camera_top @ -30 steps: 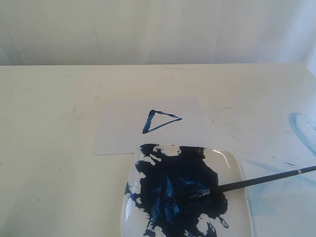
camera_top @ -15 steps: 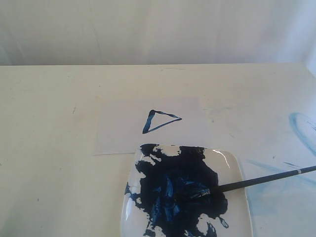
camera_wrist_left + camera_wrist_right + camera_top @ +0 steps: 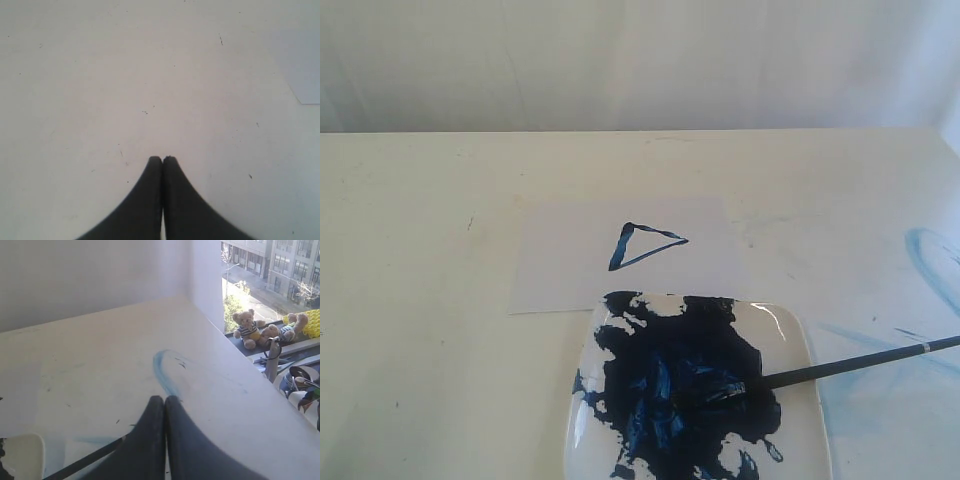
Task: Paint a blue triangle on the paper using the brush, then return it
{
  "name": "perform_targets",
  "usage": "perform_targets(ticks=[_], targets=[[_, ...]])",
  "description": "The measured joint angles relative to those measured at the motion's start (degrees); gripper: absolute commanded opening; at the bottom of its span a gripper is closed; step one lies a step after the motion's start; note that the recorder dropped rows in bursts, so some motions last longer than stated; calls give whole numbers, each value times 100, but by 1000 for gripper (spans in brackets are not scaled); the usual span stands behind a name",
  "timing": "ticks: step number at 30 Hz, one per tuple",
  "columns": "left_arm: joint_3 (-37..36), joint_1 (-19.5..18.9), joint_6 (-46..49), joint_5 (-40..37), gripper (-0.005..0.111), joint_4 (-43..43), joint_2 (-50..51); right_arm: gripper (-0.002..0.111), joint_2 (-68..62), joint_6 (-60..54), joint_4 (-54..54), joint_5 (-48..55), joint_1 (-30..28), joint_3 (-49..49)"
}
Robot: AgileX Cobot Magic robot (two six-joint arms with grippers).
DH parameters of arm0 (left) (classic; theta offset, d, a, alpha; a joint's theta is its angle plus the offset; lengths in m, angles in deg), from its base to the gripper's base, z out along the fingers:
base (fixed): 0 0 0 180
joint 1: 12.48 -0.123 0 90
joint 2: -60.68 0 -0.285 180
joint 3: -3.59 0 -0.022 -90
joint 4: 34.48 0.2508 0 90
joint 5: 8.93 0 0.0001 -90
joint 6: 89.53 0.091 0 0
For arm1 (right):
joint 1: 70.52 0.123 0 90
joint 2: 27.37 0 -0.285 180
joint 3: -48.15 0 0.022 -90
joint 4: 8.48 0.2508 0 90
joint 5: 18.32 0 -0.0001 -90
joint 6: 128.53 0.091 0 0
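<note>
The paper (image 3: 565,262) lies flat at the table's middle with the blue triangle (image 3: 645,246) painted on it, point to the right. In front of it, the brush (image 3: 840,367) rests on the white plate (image 3: 807,345), bristles in the dark paint smear (image 3: 670,385), handle running off to the right. No gripper shows in the exterior view. My left gripper (image 3: 162,159) is shut over bare table, a corner of the paper (image 3: 306,75) off to one side. My right gripper (image 3: 165,398) is shut and empty; the brush handle (image 3: 82,464) lies on the table below it, near the plate's corner (image 3: 22,455).
Pale blue stains (image 3: 932,262) mark the table on the right, also visible as a curved blue streak (image 3: 162,367) ahead of the right gripper. Beyond the table's right edge (image 3: 240,355) is a window sill with teddy bears (image 3: 248,328) and clutter.
</note>
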Motion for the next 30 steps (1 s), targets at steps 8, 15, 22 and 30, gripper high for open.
perform_targets(ticks=[8,15,22,30], targets=[[0,0,0,0,0,0,0,0,0,0,-158,-27,0,73],[0,0,0,-4,0,0,0,0,3,0,-321,-553,0,607],[0,0,0,-4,0,0,0,0,3,0,-345,-1010,0,1245],[0,0,0,-4,0,0,0,0,3,0,-345,-1119,0,1245]])
